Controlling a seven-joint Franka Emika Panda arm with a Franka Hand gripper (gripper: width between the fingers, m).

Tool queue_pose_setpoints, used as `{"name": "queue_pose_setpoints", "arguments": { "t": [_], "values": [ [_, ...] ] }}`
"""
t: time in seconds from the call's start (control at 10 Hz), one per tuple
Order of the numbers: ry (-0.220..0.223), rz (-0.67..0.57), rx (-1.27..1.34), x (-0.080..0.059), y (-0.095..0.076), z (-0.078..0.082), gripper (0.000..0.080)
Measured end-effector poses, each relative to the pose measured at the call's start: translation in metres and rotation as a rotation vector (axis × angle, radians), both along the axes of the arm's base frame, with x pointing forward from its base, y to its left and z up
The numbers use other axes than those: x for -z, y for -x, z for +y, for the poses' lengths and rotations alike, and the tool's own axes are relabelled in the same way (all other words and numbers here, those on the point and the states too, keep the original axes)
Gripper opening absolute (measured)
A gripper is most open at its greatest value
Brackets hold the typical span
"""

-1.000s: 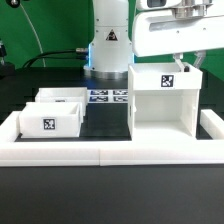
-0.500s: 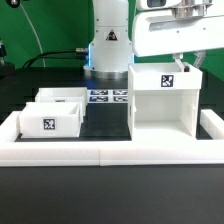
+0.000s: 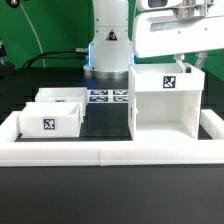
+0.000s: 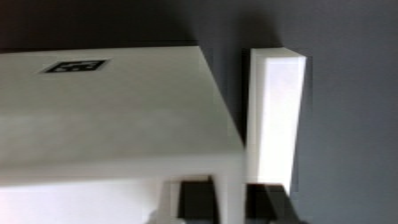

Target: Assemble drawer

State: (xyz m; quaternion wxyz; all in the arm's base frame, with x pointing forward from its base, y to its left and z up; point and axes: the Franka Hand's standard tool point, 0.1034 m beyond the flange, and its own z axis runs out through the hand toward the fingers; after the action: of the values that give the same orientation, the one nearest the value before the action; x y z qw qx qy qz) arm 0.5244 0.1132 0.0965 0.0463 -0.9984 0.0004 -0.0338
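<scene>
1. Your gripper (image 4: 231, 192) hangs over the drawer housing (image 3: 166, 100) at the top edge of its exterior-view right wall, fingers only narrowly apart and most likely gripping that wall.
2. The front tray (image 3: 48, 122) and rear tray (image 3: 62, 96) sit well apart from the housing, on its exterior-view left, not inserted.

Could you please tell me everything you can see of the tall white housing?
The housing is a tall, boxy white shell, plastic by its look, standing upright on the black table at the exterior view's right. A black-and-white tag sits on its upper front face. Its front foot appears to meet the low white wall. The gripper hangs nearly closed over a top edge, most likely gripping it.
</scene>
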Motion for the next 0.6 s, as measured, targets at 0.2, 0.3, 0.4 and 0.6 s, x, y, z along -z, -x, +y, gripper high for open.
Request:
{"name": "queue_pose_setpoints", "arguments": {
  "t": [0.2, 0.3, 0.4, 0.6],
  "values": [
    [0.000, 0.000, 0.000, 0.0000, 0.0000, 0.0000, 0.0039],
    [0.000, 0.000, 0.000, 0.0000, 0.0000, 0.0000, 0.0039],
    [0.000, 0.000, 0.000, 0.0000, 0.0000, 0.0000, 0.0039],
    [0.000, -0.003, 0.000, -0.0011, -0.0011, 0.0002, 0.0039]
  ]
}}
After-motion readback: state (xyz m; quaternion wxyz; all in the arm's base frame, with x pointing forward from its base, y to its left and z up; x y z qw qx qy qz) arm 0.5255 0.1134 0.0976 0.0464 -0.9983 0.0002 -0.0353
